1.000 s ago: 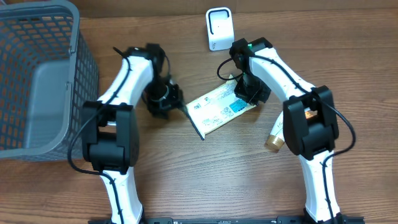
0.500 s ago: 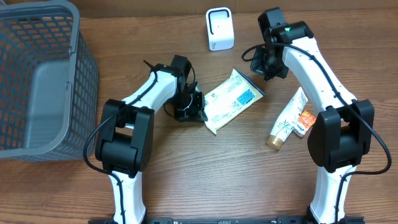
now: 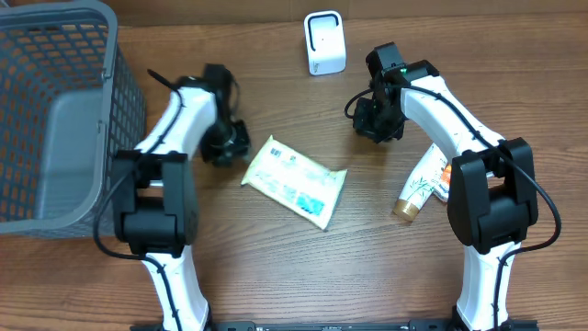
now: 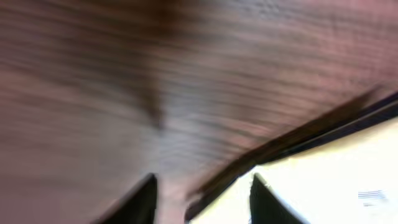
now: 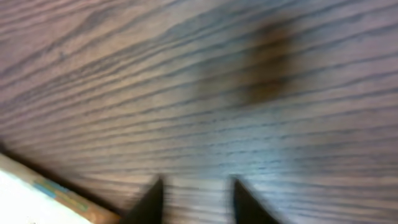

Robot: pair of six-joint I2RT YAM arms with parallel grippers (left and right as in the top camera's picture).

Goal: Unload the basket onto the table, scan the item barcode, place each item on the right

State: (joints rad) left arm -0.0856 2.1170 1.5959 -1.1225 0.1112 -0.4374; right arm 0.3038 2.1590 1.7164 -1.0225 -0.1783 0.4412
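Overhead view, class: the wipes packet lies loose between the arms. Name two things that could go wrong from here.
1. The white-and-green wipes packet lies flat on the wooden table, apart from the open left pincer and open right pincer; a grasp at its thin edge may only push it along.
2. The small white upright scanner stands close to the right pincer; a hasty swing could topple it.

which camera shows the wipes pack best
Overhead: the whole wipes pack lies flat in the open, with nothing covering it. The left wrist view catches only a blurred pale corner of it. The right wrist view shows a pale sliver at its lower left that may be it.
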